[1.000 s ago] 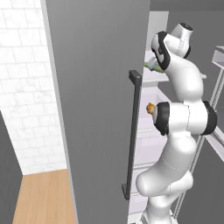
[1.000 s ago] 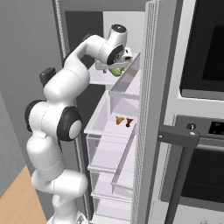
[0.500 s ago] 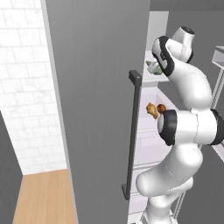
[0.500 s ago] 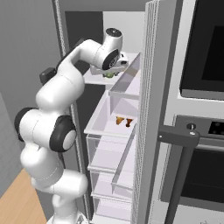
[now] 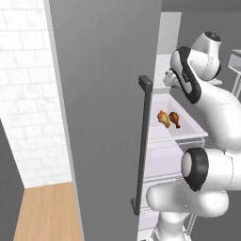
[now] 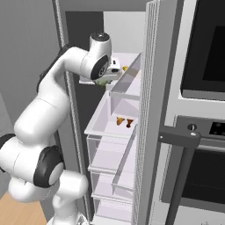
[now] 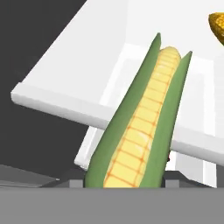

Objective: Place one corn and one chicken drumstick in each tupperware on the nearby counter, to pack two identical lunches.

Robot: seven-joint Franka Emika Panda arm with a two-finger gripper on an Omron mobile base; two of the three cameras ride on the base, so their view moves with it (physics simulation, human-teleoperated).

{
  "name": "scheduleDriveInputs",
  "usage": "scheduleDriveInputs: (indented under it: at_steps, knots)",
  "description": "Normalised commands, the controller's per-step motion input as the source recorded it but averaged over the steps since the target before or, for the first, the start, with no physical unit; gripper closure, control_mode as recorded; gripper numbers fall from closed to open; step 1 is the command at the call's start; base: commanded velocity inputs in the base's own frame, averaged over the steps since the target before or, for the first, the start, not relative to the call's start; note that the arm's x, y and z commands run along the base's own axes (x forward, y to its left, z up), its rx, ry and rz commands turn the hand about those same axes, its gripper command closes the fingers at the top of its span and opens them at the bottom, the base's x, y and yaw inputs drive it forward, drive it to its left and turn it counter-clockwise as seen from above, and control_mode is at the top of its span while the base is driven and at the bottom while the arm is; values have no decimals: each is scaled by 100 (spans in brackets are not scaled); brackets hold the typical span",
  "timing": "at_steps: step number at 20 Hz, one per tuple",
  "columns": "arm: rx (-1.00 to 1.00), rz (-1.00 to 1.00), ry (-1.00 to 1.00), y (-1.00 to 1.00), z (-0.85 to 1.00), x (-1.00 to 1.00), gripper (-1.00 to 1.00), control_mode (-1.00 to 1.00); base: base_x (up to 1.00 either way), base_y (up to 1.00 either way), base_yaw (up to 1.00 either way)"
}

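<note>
Yellow corn cob in green husk [image 7: 144, 131] is now clamped in the gripper [image 6: 104, 80], which was open a second ago, at the fridge's upper white shelf [image 6: 132, 59]; first corn secured.

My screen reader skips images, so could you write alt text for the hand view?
An ear of corn in green husk rises from between the tool, which is shut on it, over a white fridge shelf. A second yellow cob peeks in at the top right corner.
</note>
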Motion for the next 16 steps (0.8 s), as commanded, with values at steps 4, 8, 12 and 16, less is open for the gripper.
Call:
scheduleDriveInputs:
  at_steps: [4, 8, 12, 16]
  knots:
    - [1, -11, -2, 1, 0, -100, 100, -100, 0, 0, 0]
    - [0, -7, 0, 13, 0, -100, 100, -100, 0, 0, 0]
    - [0, 0, 0, 39, 0, -100, 100, -100, 0, 0, 0]
    - [0, 5, 0, 30, -16, -100, 100, -100, 0, 0, 0]
